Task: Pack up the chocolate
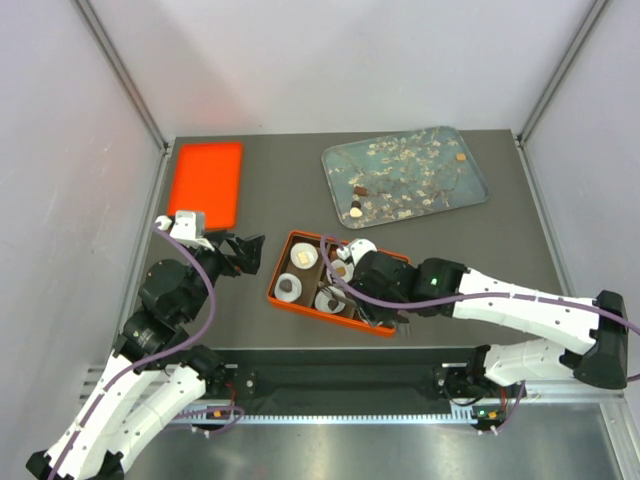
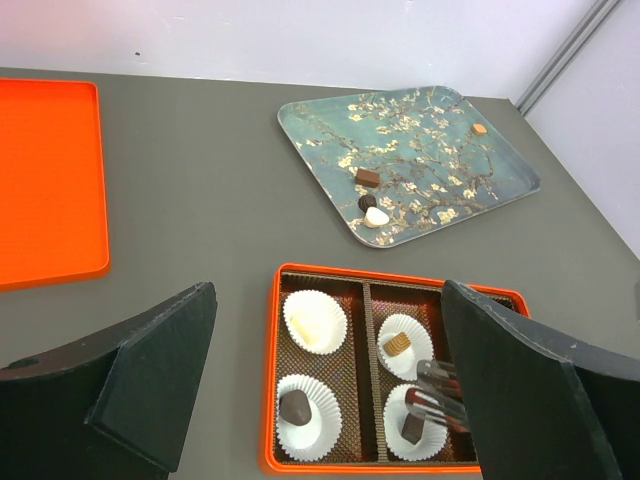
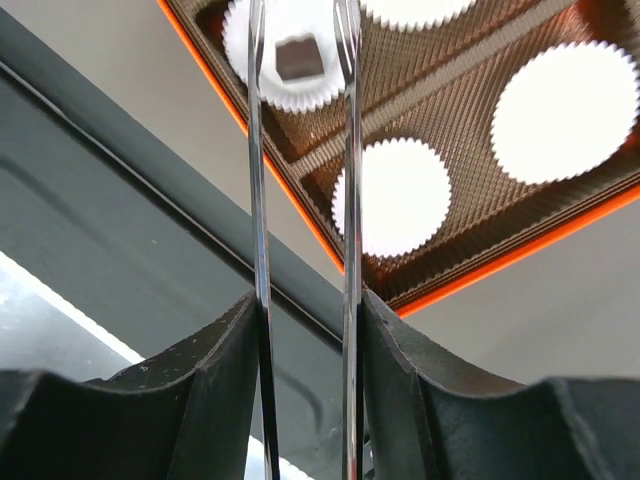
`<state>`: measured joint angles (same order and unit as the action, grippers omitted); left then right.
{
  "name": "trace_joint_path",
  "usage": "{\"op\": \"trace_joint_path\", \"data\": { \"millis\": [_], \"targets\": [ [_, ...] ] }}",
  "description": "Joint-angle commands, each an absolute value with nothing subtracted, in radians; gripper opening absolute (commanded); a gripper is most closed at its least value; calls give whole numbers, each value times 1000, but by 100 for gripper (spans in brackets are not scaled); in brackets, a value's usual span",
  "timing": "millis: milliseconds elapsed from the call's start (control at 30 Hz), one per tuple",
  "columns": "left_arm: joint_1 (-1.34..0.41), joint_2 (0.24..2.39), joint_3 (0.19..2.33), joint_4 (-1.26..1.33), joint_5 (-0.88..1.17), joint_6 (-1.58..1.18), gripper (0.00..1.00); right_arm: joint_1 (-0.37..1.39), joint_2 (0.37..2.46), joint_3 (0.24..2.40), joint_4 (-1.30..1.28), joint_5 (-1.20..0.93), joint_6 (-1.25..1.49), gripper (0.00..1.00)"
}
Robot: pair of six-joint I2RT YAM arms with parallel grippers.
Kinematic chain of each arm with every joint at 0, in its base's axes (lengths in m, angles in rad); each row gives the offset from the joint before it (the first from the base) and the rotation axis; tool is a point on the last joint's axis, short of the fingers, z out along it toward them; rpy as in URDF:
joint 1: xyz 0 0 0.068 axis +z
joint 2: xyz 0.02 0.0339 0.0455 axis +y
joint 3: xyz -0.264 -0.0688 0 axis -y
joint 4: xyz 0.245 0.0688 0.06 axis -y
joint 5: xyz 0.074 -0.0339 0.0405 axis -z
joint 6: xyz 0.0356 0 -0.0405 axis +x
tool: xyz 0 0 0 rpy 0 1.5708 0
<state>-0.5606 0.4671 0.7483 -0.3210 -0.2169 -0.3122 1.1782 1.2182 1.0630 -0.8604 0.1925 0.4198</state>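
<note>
Four chocolate pieces sit cupped; four wait on the tray at one o'clock. My right end effector pinches tongs; my left end effector gapes empty.

The cups are pleated paper, the box glossy orange plastic, the tweezers polished metal, the chocolate smooth.
</note>
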Motion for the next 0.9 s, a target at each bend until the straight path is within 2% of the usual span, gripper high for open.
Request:
{"op": "trace_joint_path", "data": {
  "millis": [0, 167, 367, 600, 867],
  "targets": [
    [-557, 462, 747, -273, -209, -310, 99, 1195, 1171, 1179, -890, 242, 403, 42],
    [-557, 459, 747, -275, -210, -310, 99, 1158, 1167, 1256, -940, 334, 339, 42],
    [-557, 456, 747, -278, -204, -311, 99, 910, 1221, 1318, -901, 334, 178, 41],
    [-557, 451, 746, -275, -201, -314, 99, 675, 1403, 1411, -802, 313, 25, 41],
    [-557, 454, 746, -278, -199, -314, 99, 558, 1578, 1459, -716, 282, -44, 41]
  ]
}}
